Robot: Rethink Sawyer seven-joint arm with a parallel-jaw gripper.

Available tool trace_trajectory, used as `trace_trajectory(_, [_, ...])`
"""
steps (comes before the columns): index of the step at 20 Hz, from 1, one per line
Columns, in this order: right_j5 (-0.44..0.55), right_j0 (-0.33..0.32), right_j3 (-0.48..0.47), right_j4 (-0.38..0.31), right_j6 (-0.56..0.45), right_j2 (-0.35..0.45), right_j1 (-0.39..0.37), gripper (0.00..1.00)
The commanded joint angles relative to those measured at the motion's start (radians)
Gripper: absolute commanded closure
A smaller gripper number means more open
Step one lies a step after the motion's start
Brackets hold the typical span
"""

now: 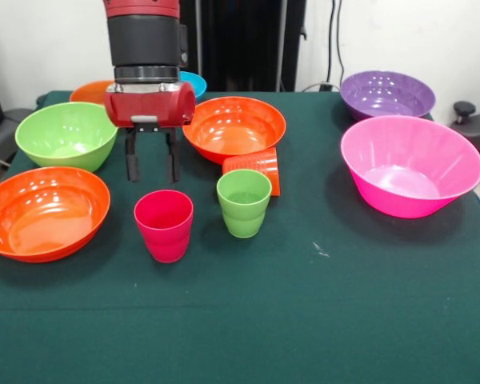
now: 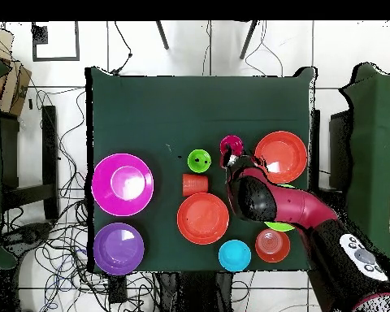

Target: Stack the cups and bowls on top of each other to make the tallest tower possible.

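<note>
**Q:** Where is the arm, and how does its tool stand?

**A:** In the front view the red and black arm comes down at about 11 o'clock from the table's middle. Its gripper [image 1: 152, 164] hangs with two black fingers [image 1: 132, 162] spread apart, holding nothing, tips well above the green cloth of the table [image 1: 320, 320]. It sits behind the magenta-red cup [image 1: 164, 225], apart from it.

**Q:** Where are the cups?

**A:** The magenta-red cup stands upright near the centre. At its 3 o'clock, just beside it, the light green cup [image 1: 244, 202] also stands upright. The orange cup [image 1: 254, 170] lies on its side behind the green one, up against the front of a wide orange bowl [image 1: 234, 126].

**Q:** And the bowls?

**A:** None is stacked. A second wide orange bowl [image 1: 44, 212] sits at 9 o'clock by the left edge, with the medium green bowl [image 1: 66, 134] behind it at 10 o'clock. The small orange bowl [image 1: 92, 91] and small blue bowl [image 1: 194, 82] show partly behind the arm at 11 o'clock. The large pink bowl [image 1: 410, 164] is at 3 o'clock, the purple bowl [image 1: 386, 94] behind it at 2 o'clock.

**Q:** What does the overhead view add?

**A:** The arm covers most of the green bowl; the gripper's tip lies next to the magenta-red cup [image 2: 231, 146].
</note>
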Motion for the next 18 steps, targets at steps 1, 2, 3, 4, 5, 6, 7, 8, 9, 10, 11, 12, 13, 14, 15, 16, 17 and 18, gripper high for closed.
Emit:
trace_trajectory(1, [0.042,0.067,0.091,0.03,0.154,-0.025,-0.013,0.0])
trace_trajectory(2, [0.035,0.072,0.105,0.034,0.162,-0.035,-0.02,0.0])
trace_trajectory(3, [0.025,0.079,0.117,0.037,0.171,-0.044,-0.021,0.0])
trace_trajectory(4, [0.015,0.086,0.127,0.04,0.178,-0.055,-0.026,0.0])
trace_trajectory(5, [0.004,0.094,0.137,0.043,0.184,-0.065,-0.029,0.0])
trace_trajectory(6, [-0.003,0.096,0.146,0.045,0.187,-0.07,-0.033,0.0])
trace_trajectory(7, [-0.012,0.103,0.155,0.047,0.19,-0.081,-0.038,0.0])
trace_trajectory(8, [-0.019,0.106,0.162,0.046,0.191,-0.088,-0.04,0.0])
trace_trajectory(9, [-0.027,0.116,0.168,0.046,0.191,-0.102,-0.046,0.0])
trace_trajectory(10, [-0.033,0.121,0.176,0.04,0.188,-0.112,-0.051,0.0])
trace_trajectory(11, [-0.037,0.125,0.19,0.035,0.187,-0.119,-0.064,0.0])
trace_trajectory(12, [-0.023,0.137,0.205,0.028,0.18,-0.136,-0.088,0.0])
trace_trajectory(13, [-0.022,0.147,0.223,0.023,0.18,-0.152,-0.105,0.0])
trace_trajectory(14, [-0.026,0.154,0.249,0.018,0.184,-0.169,-0.134,0.0])
trace_trajectory(15, [-0.024,0.166,0.278,0.018,0.189,-0.187,-0.171,0.0])
trace_trajectory(16, [-0.015,0.164,0.319,0.016,0.19,-0.191,-0.219,0.0])
trace_trajectory(17, [-0.006,0.161,0.359,0.013,0.191,-0.196,-0.267,0.0])
trace_trajectory(18, [0.001,0.162,0.396,0.015,0.195,-0.2,-0.311,0.0])
